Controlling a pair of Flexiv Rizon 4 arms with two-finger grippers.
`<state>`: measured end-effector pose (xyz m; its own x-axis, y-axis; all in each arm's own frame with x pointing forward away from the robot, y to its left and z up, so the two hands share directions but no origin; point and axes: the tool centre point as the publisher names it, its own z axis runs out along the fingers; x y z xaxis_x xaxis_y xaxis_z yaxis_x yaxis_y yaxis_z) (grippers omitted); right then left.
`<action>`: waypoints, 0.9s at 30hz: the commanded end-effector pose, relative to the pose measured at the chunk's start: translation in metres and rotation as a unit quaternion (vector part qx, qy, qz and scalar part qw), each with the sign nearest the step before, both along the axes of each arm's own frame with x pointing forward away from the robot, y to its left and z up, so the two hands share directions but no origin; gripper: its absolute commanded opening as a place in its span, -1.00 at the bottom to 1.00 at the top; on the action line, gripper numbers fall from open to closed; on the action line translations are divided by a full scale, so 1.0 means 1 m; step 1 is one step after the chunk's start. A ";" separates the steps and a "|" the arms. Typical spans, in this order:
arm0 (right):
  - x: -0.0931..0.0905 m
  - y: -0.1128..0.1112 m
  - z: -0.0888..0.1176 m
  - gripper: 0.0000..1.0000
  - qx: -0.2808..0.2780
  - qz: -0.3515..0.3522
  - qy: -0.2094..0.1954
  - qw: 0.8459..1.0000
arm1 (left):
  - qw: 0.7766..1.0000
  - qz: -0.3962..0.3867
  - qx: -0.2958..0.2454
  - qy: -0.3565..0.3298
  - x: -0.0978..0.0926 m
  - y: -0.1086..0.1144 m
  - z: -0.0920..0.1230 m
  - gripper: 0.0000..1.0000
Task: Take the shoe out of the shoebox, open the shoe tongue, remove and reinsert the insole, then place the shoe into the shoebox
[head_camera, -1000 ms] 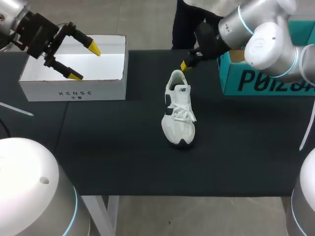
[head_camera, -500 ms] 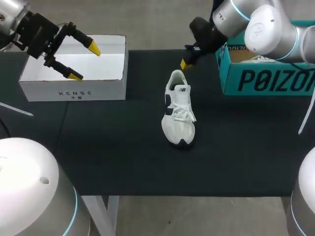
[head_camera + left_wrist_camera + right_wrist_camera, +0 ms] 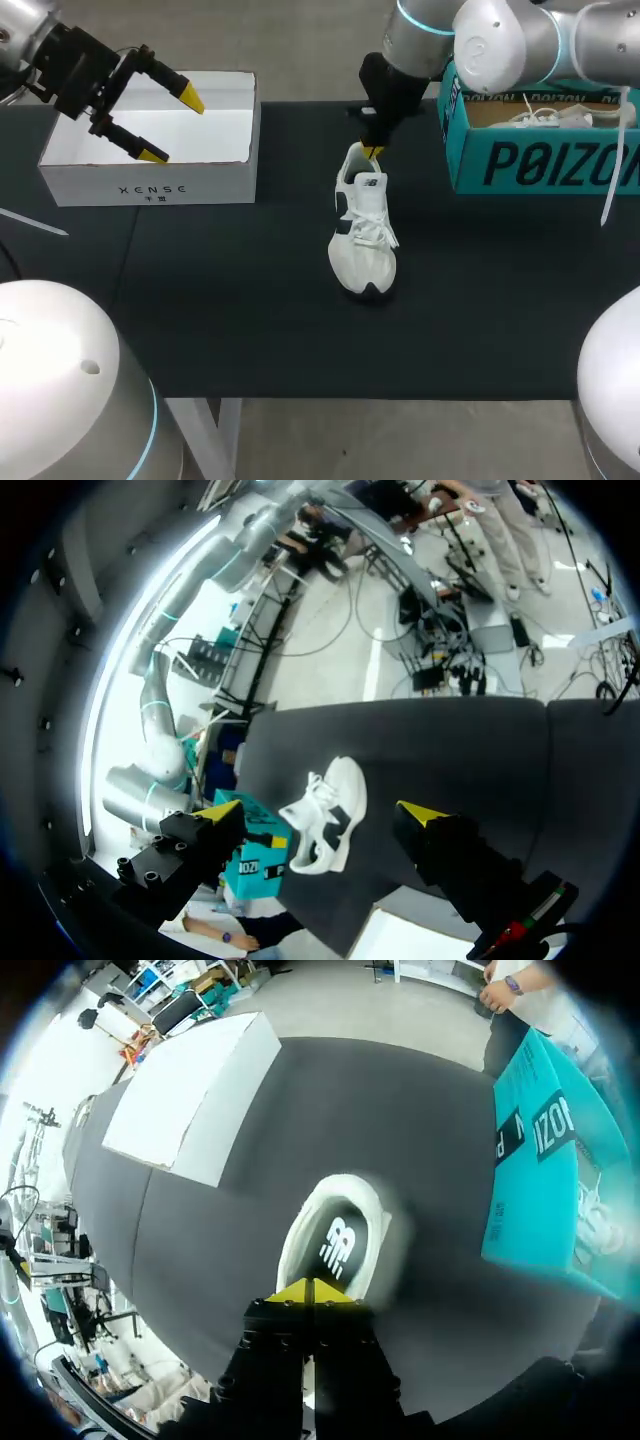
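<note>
A white shoe (image 3: 362, 225) with dark side panels lies on the black table, its toe toward the front edge. My right gripper (image 3: 372, 150) is shut, its yellow tips together just above the shoe's heel collar. In the right wrist view the joined tips (image 3: 312, 1291) hang over the shoe's opening (image 3: 335, 1242), where the insole shows. My left gripper (image 3: 160, 125) stands open over the empty white box (image 3: 150, 175), holding nothing. From the left wrist view the shoe (image 3: 325, 825) lies far ahead between the open gripper's (image 3: 320, 812) fingers.
A teal shoebox (image 3: 540, 160) stands at the table's right back corner with another white shoe (image 3: 550, 115) inside; it also shows as the teal shoebox (image 3: 540, 1180) beside the right gripper. The white box (image 3: 190, 1100) sits at the left back.
My right arm has shifted, bringing its shut tips slightly closer to the shoe's heel. The left arm and the shoe have stayed put.
</note>
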<state>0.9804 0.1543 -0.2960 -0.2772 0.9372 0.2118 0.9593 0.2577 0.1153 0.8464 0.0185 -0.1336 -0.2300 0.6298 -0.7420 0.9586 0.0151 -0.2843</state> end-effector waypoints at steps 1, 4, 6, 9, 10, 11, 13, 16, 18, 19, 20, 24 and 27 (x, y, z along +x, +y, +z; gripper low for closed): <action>0.014 0.007 -0.007 -1.00 -0.208 -0.057 0.036 0.976 | 1.000 -0.001 0.002 0.000 0.001 0.000 0.000 1.00; 0.019 0.007 -0.016 -1.00 -0.219 -0.058 0.023 0.974 | 1.000 -0.001 0.002 0.000 0.001 0.000 0.000 1.00; 0.023 0.008 -0.023 -1.00 -0.218 -0.059 0.003 0.974 | 1.000 -0.001 0.002 0.000 0.001 0.000 0.000 1.00; 0.026 0.009 -0.032 -1.00 -0.202 -0.063 -0.018 0.977 | 1.000 -0.001 0.002 0.000 0.001 0.000 0.000 1.00; 0.027 0.009 -0.036 -1.00 -0.201 -0.067 -0.017 0.977 | 1.000 -0.001 0.002 0.000 0.001 0.000 0.000 1.00; 0.027 0.009 -0.039 -1.00 -0.194 -0.072 -0.017 0.978 | 1.000 -0.001 0.002 0.000 0.001 0.000 0.000 1.00; 0.029 0.008 -0.044 -1.00 -0.183 -0.077 -0.021 0.980 | 1.000 -0.001 0.002 0.000 0.001 0.000 0.000 1.00; 0.029 0.009 -0.051 -1.00 -0.179 -0.081 -0.022 0.980 | 1.000 -0.001 0.002 0.000 0.001 0.000 0.000 1.00; 0.028 0.010 -0.055 -1.00 -0.164 -0.086 -0.023 0.982 | 1.000 -0.001 0.002 0.000 0.001 0.000 0.000 1.00; 0.027 0.010 -0.057 -1.00 -0.162 -0.085 -0.024 0.983 | 1.000 -0.001 0.002 0.000 0.001 0.000 0.000 1.00; 0.026 0.010 -0.059 -1.00 -0.157 -0.085 -0.026 0.984 | 1.000 -0.001 0.002 0.000 0.001 0.000 0.000 1.00; 0.026 0.009 -0.066 -1.00 -0.133 -0.094 -0.034 0.986 | 1.000 -0.001 0.002 0.000 0.001 0.000 0.000 1.00; 0.025 0.007 -0.069 -1.00 -0.132 -0.099 -0.036 0.986 | 1.000 -0.001 0.002 0.000 0.001 0.000 0.000 1.00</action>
<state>1.0099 0.1669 -0.3621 -0.0883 0.9918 -0.0922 0.9872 0.0995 0.1247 0.8464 0.0186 -0.1336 -0.2300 0.6297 -0.7420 0.9586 0.0151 -0.2842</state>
